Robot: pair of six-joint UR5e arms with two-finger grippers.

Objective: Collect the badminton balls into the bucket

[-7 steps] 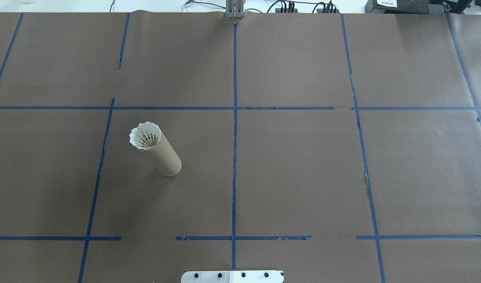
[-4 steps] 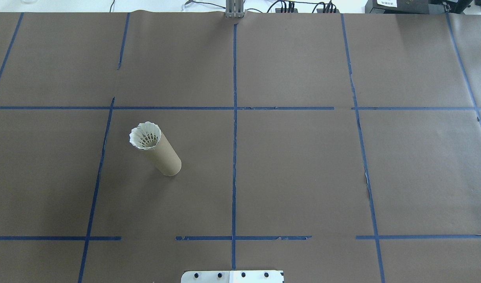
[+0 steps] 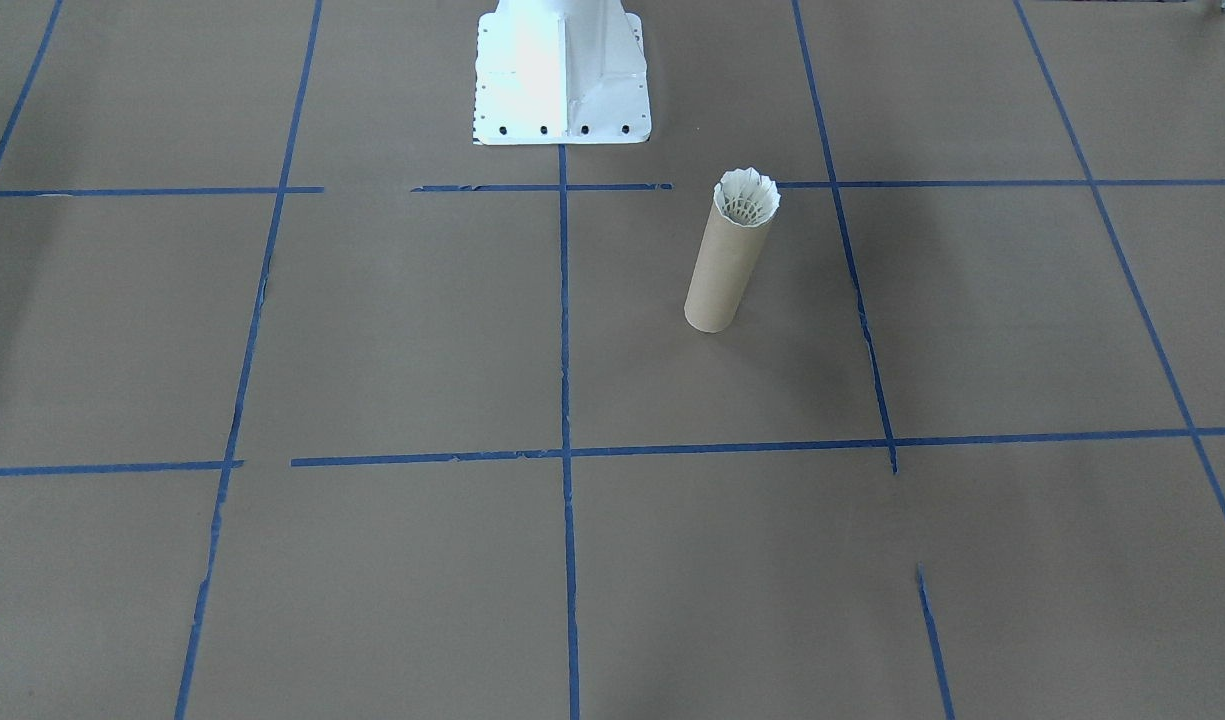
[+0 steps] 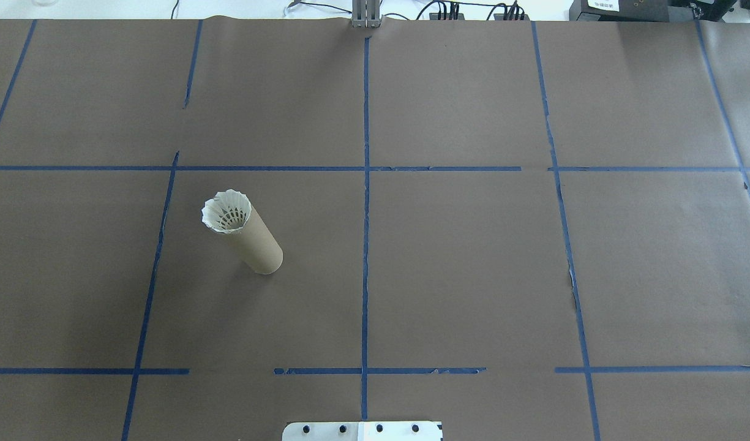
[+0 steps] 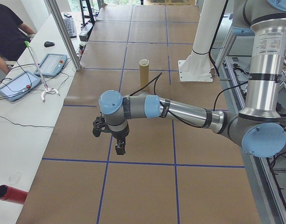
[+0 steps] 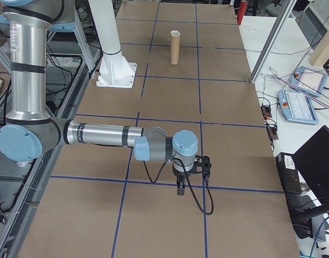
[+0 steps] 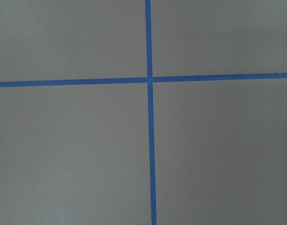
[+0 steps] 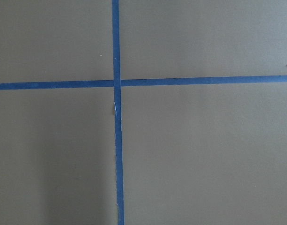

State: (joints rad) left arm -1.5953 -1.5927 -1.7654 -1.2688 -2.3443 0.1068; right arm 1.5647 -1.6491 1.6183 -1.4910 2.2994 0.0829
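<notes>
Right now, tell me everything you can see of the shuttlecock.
The shuttlecock is white, with a ring of pale feathers flaring slightly above the open top of the upright brown cardboard tube. It sits skirt-up in the tube's mouth; inside the skirt the crossing quill stems show. Its cork tip is hidden down in the tube. Only the tube touches it, and no gripper is near.

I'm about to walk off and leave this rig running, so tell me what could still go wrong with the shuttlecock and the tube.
1. The tube stands tall and narrow, unsupported; a bump might topple it.
2. The shuttlecock sits at the tube's mouth with its feathers above the rim, so a knock or a fall could shake it out.
3. Both arms hang far off: the left end effector and the right end effector hold nothing steady.
</notes>
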